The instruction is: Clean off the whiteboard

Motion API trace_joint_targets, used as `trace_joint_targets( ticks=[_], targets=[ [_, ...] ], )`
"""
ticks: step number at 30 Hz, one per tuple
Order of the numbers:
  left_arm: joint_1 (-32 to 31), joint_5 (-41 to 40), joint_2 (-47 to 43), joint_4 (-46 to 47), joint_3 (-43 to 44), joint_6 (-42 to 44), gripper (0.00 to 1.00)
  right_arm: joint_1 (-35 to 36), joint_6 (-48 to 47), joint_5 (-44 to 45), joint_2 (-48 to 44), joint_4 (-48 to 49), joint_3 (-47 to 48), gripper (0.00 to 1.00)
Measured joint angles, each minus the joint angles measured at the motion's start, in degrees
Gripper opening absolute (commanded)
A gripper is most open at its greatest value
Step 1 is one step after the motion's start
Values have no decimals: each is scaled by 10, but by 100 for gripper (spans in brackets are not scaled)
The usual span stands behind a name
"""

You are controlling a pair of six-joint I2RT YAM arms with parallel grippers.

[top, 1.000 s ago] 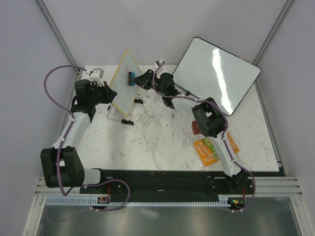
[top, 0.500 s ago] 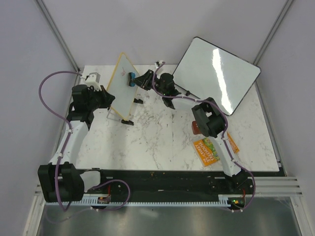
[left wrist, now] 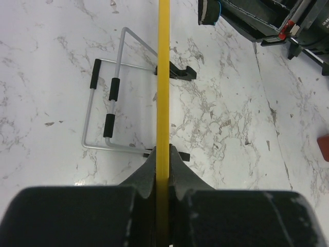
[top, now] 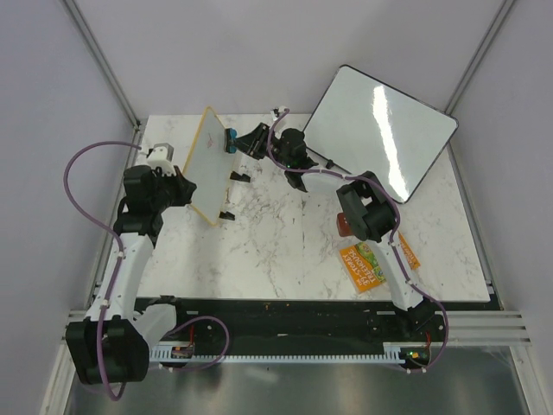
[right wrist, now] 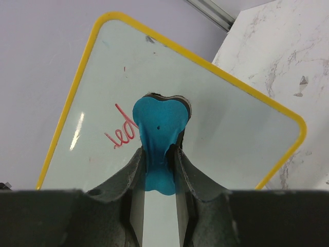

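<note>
The small whiteboard (top: 210, 162) with a yellow frame stands on edge at the back left of the table. My left gripper (top: 187, 188) is shut on its near edge; in the left wrist view the yellow rim (left wrist: 163, 77) runs straight out from between the closed jaws (left wrist: 163, 154). My right gripper (top: 244, 143) is shut on a blue eraser (top: 230, 140) and holds it against the board's face. In the right wrist view the eraser (right wrist: 159, 123) sits on the board (right wrist: 231, 134) just right of a red scribble (right wrist: 121, 131).
A wire stand (left wrist: 107, 110) with black grips lies on the marble under the board. A large black-framed blank whiteboard (top: 380, 130) leans at the back right. An orange-green packet (top: 363, 264) and a red object (top: 343, 225) lie by the right arm.
My left arm has pulled back toward the near left with the board in its grip, and the board has swung and tilted with it. The right gripper and eraser have barely moved.
</note>
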Motion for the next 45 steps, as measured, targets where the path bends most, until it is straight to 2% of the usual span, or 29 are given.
trace_joint_targets(
  ticks=[6,27,36,45],
  targets=[
    [0,-10,-15,-2,-4,10,2,0,0,-3,0,0,0,0],
    [1,47,15,-7,-10,13,2,-3,9,-11,0,-3,8,0],
    [-7,47,24,-10,-10,21,2,-4,10,-16,0,-5,9,0],
    [-8,49,39,-10,-1,21,2,0,-1,-16,21,-41,55,0]
  ],
)
